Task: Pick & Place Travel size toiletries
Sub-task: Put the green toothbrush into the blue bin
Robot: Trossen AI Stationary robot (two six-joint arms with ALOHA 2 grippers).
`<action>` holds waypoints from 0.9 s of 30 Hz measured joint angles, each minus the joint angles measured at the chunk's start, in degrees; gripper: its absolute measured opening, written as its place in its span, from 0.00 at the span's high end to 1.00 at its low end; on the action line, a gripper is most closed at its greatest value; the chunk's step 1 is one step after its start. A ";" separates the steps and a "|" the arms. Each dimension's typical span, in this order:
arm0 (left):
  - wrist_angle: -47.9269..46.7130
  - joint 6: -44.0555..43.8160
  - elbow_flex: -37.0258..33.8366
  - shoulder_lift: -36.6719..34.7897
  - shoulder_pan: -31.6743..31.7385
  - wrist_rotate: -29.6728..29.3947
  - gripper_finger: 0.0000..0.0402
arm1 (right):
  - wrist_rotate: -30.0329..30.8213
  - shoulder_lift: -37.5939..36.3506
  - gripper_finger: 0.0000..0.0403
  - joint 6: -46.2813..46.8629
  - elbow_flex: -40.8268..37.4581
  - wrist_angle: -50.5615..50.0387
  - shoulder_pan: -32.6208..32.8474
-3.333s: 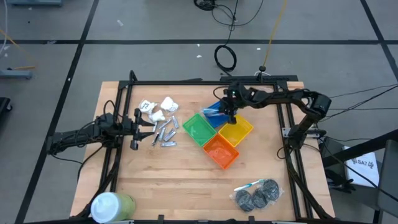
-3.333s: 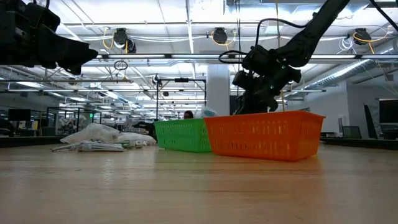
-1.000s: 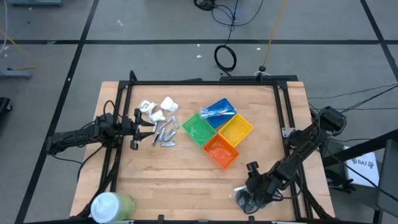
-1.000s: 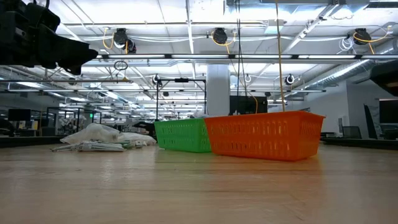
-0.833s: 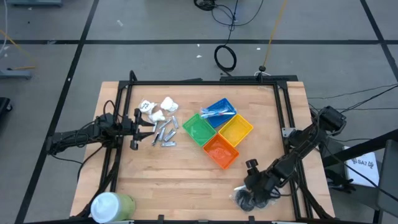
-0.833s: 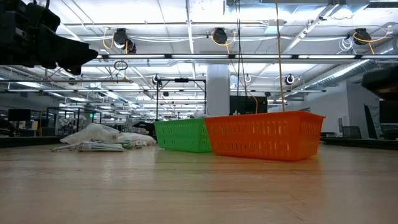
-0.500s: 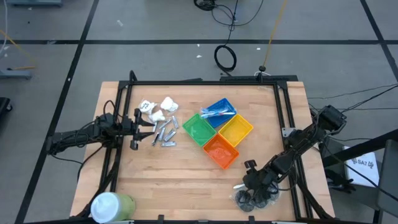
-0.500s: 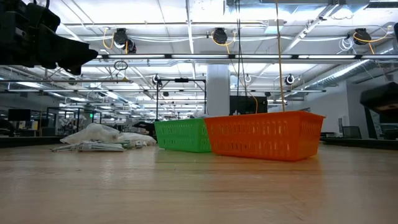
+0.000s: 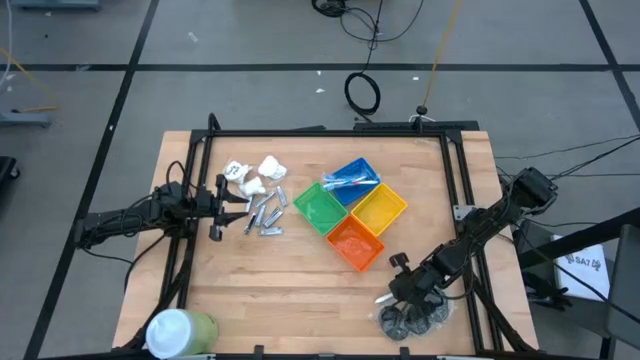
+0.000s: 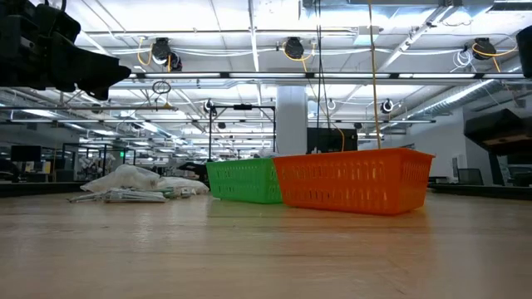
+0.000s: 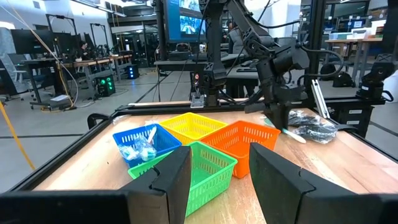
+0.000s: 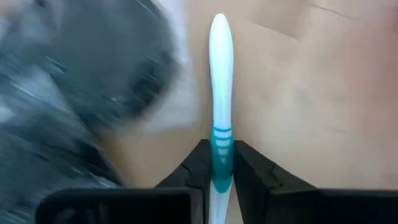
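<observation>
My right gripper point(image 12: 219, 157) is shut on a thin blue-and-white stick point(image 12: 219, 74) at the table's near right, beside a clump of dark grey round wads point(image 9: 412, 320). In the high view the stick's white tip point(image 9: 383, 298) pokes out left of that gripper point(image 9: 400, 290). White lumpy packets point(image 9: 255, 175) and short silver pieces point(image 9: 265, 215) lie on the table at the far left. Just left of them my left gripper point(image 11: 217, 180) waits open, pointing level. My right gripper pinches the stick between its two fingers at the teal-banded part point(image 12: 221, 138), and the long white end reaches out past the fingertips. The fingers slant down from above and close on the stick from either side. Whether the stick is clear of the table I cannot tell.
Four square bins stand mid-table: blue point(image 9: 352, 178), green point(image 9: 318, 207), yellow point(image 9: 378, 208), orange point(image 9: 356, 243). A large green-and-white cylinder point(image 9: 180, 330) lies at the near left corner. A black frame point(image 9: 300, 132) runs along the table's edges.
My right gripper has moved from above the bins to the dark wads at the table's near right, coming down low over the stick. The wads, bins and left arm have kept still.
</observation>
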 joint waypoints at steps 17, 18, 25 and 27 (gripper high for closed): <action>-0.01 -0.01 0.00 0.00 -0.02 0.00 0.60 | 6.98 -25.10 0.91 -9.84 0.00 -4.53 -7.76; -0.01 0.00 0.00 0.00 0.00 0.00 0.60 | 7.01 -26.21 0.91 -11.15 0.00 -4.25 -8.88; 0.00 -0.01 -0.02 0.00 -0.02 0.01 0.60 | 6.58 -31.10 0.91 -23.26 0.04 -0.92 -20.33; 0.00 -0.01 0.00 0.00 -0.02 0.00 0.60 | 6.11 -31.23 0.91 -26.54 0.04 1.23 -24.66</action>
